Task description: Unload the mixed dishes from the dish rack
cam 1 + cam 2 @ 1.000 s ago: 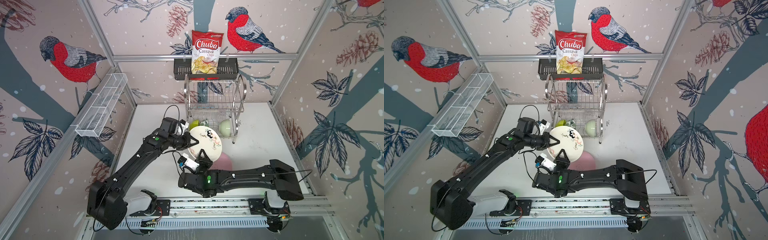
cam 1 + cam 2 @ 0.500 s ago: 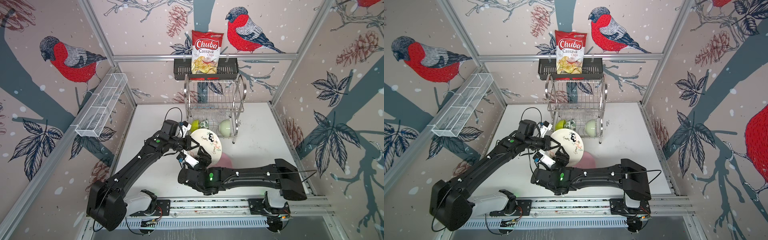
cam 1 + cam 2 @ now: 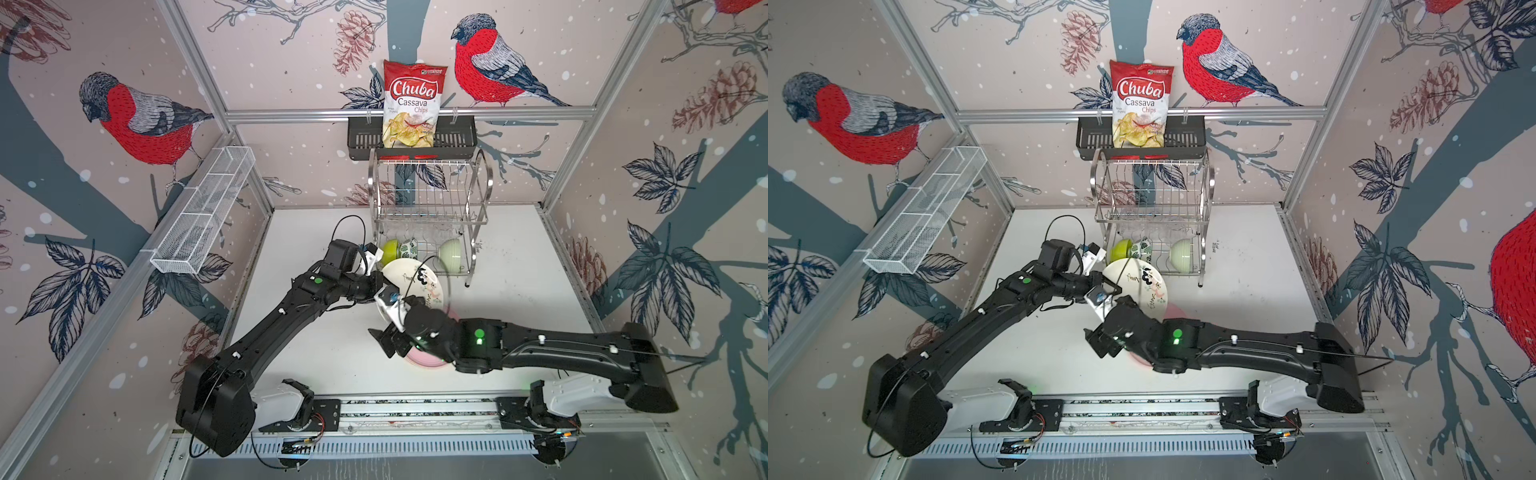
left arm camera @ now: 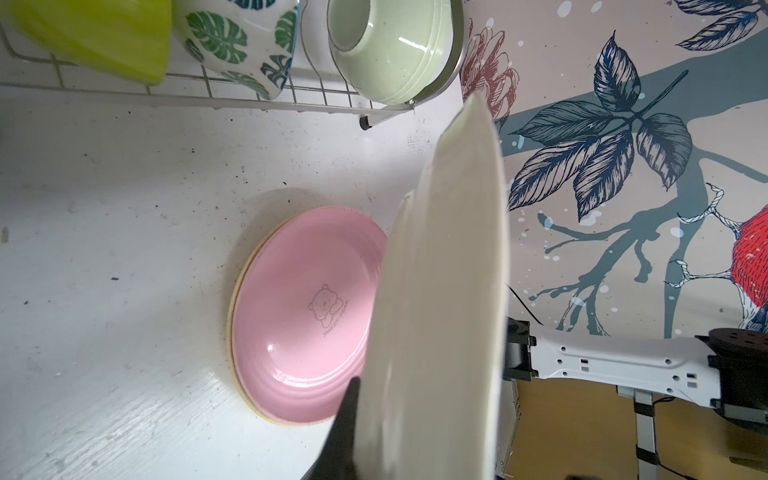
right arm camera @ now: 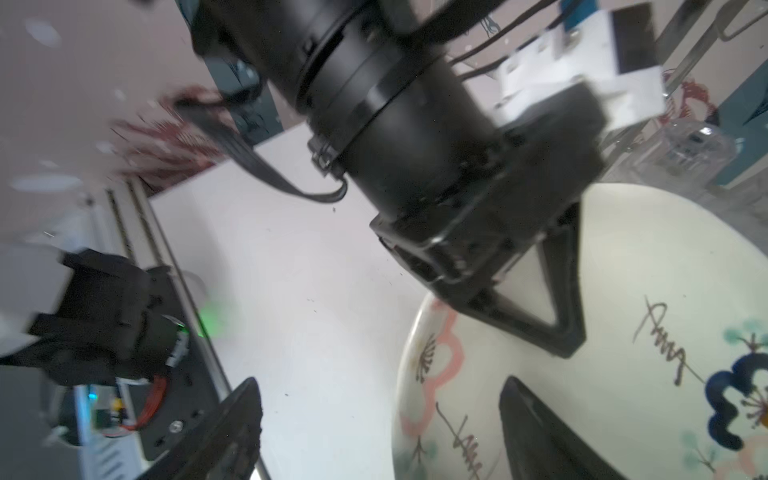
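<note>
My left gripper (image 3: 384,284) is shut on the rim of the cream plate with doodles (image 3: 417,280), holding it tilted on edge above the table, in front of the dish rack (image 3: 432,195). The right gripper (image 5: 378,386) is open, with the plate's near rim between its spread fingers and touching neither. A pink plate (image 4: 307,307) lies flat on a tan plate (image 4: 239,286) below. On the rack's lower tier sit a lime bowl (image 3: 390,249), a leaf-patterned bowl (image 3: 410,249) and a pale green bowl (image 3: 451,254). A clear tumbler (image 5: 685,149) shows by the rack.
A chips bag (image 3: 413,104) stands in the black basket (image 3: 361,141) on the back wall above the rack. A white mesh tray (image 3: 203,212) hangs on the left wall. Both arms cross closely mid-table, and the arms' mounting rail (image 3: 415,409) runs along the front edge.
My right gripper has opened at the cream plate's rim and shifted a little toward the front. The left gripper still holds the plate, now tilted slightly more to the right.
</note>
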Tool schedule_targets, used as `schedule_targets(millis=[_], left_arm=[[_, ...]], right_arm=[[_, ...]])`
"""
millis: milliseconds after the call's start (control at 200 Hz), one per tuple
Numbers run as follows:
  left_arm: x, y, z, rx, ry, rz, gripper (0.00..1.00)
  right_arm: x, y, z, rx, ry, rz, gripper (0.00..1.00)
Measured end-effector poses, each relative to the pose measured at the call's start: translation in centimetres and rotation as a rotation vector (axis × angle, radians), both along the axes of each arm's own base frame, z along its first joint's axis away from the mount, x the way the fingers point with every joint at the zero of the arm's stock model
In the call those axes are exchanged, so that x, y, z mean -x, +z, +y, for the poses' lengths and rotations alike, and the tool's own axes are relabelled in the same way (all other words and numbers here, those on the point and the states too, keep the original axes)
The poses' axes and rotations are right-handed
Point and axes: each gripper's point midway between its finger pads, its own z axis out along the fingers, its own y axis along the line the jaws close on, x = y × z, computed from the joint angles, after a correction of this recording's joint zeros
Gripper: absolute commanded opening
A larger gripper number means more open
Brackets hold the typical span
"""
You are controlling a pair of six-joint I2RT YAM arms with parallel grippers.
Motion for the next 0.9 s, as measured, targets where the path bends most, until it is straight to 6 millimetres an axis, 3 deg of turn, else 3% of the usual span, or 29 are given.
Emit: schedule_targets(millis=[115, 190, 380, 480, 585, 700, 901], left_arm=[[0.0, -0.1, 0.0, 0.0, -0.002, 0.002, 0.0], [0.1, 0.0, -0.1, 0.005, -0.007, 0.005, 0.0], [0.3, 0.7, -0.3, 0.034, -0.024, -0.014, 0.0], [0.7, 0.9, -0.3, 0.045, -0.032, -0.019, 0.0], [0.7, 1.1, -0.4, 0.057, -0.04, -0.026, 0.0], [0.6, 1.7, -0.8, 0.085, -0.059, -0.045, 0.0], [0.7, 1.5, -1.3, 0.122, -0.08, -0.046, 0.0]], right_arm=[[-2.3, 1.9, -3.5, -0.17, -0.07, 0.087, 0.89], [-3.7, 2.0, -5.9, -0.237, -0.135, 0.132, 0.86], [-7.1, -0.9, -12.8, -0.348, -0.347, 0.259, 0.8], [-7.9, -3.0, -15.1, -0.382, -0.414, 0.332, 0.75], [-8.2, -4.9, -16.2, -0.401, -0.448, 0.4, 0.7], [-8.0, -5.7, -16.0, -0.428, -0.437, 0.466, 0.6], [-7.8, -6.2, -15.1, -0.485, -0.389, 0.526, 0.29]])
